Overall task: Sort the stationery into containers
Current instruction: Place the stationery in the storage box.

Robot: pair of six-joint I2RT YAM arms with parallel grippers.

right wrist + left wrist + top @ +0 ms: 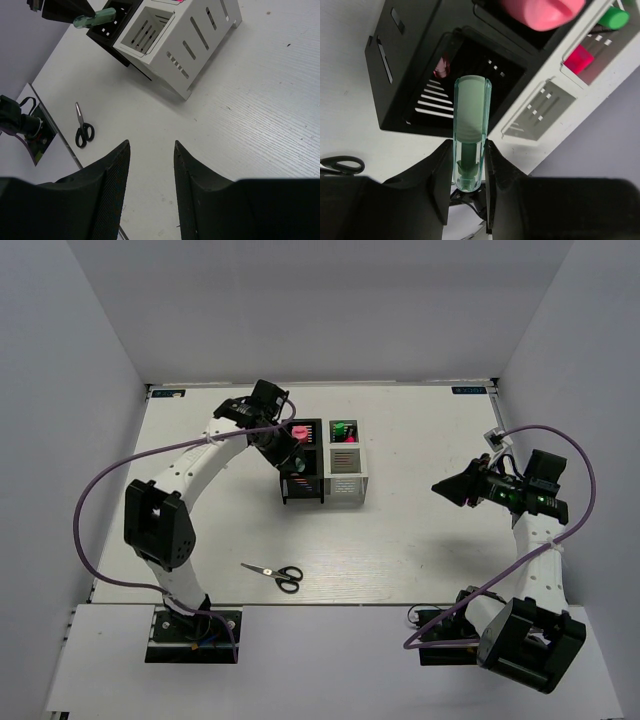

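Pale green capsule (469,115) is clamped in the left claw (468,156) above the near-left black box (402,75), while the right claw (151,147) hangs parted and empty.

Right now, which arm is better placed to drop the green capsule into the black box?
Left. The left hand grips the pale green capsule right at the opening of the black box. The right hand is empty, off to the side over the table.
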